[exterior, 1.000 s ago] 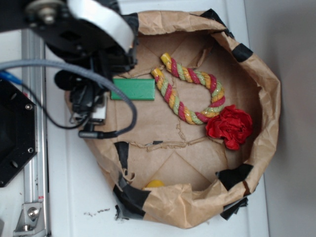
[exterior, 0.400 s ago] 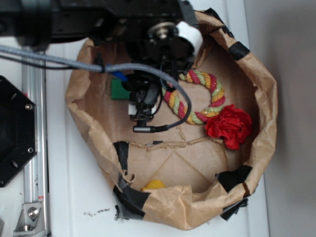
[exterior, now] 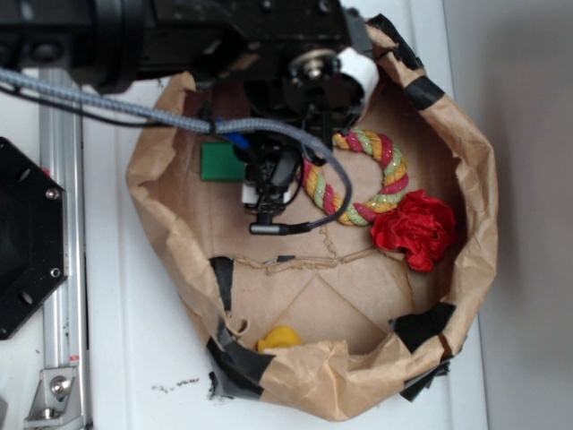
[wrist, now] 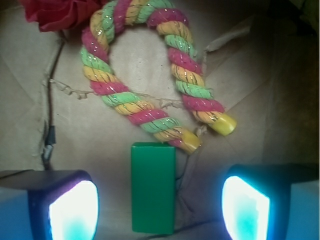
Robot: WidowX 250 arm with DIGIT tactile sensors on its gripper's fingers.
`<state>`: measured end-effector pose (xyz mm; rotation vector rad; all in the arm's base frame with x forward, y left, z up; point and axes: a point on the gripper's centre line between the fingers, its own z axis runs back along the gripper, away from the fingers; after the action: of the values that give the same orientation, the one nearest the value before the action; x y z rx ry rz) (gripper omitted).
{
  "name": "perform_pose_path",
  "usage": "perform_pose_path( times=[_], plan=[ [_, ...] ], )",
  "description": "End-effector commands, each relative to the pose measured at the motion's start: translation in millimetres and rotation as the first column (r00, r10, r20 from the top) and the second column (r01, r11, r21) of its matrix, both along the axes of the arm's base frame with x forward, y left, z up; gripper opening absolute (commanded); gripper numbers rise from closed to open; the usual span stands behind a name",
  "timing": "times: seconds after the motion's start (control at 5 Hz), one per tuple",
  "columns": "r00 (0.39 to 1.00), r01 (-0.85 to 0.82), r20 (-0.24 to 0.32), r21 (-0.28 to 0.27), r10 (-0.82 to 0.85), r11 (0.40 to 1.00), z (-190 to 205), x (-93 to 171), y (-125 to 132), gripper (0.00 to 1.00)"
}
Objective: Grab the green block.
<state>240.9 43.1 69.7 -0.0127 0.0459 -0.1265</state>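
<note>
green block (wrist: 153, 187) not yet grasped: lying flat on the brown paper floor of the bag (exterior: 470, 170), long axis running away from the wrist camera, far end just beside one yellow-capped tip of the twisted rope (wrist: 150, 75). gripper (wrist: 159, 207) spread wide, both glowing pads (wrist: 74, 210) standing clear of the block on either side, nothing held between them. judged as approach done and alignment near enough, with descent and closing left; no contact visible yet. seen from the exterior view, only the left end of the block (exterior: 221, 162) showing, the rest hidden under the black arm body. arm reaching in from the upper left, across the bag's rim, wrist pointed down into the bag, grey cable (exterior: 116, 106) looping off it and curling back over the paper. hard to say from either view how high the fingertips sit above the floor. red crumpled flower-like thing (exterior: 416, 228) off to the right past the rope, well apart from the block; small yellow object (exterior: 281, 339) near the lower fold, also well clear. likely risk at closing: rope tip so close to the far end, though the pads look set nearer the middle of the block.
</note>
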Motion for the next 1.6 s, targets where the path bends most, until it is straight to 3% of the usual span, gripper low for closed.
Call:
perform_pose_path(
  times=[0.0,0.2,0.4,0.8,1.2,1.4],
  plan=[
    [0.996,0.000,0.090,-0.024,0.003,1.000,7,-38,-3,1.00],
    [0.987,-0.082,0.135,-0.023,0.084,0.996,-11,-32,-5,1.00],
    [0.990,-0.086,0.111,0.006,0.085,0.996,-33,-19,1,1.00],
    [0.995,-0.061,0.079,0.054,0.056,0.997,-42,-17,-1,1.00],
    [0.994,-0.062,0.097,0.069,0.056,0.996,-34,-17,-4,1.00],
    [0.990,-0.071,0.122,0.039,0.065,0.997,-35,-12,-3,0.00]
  ],
)
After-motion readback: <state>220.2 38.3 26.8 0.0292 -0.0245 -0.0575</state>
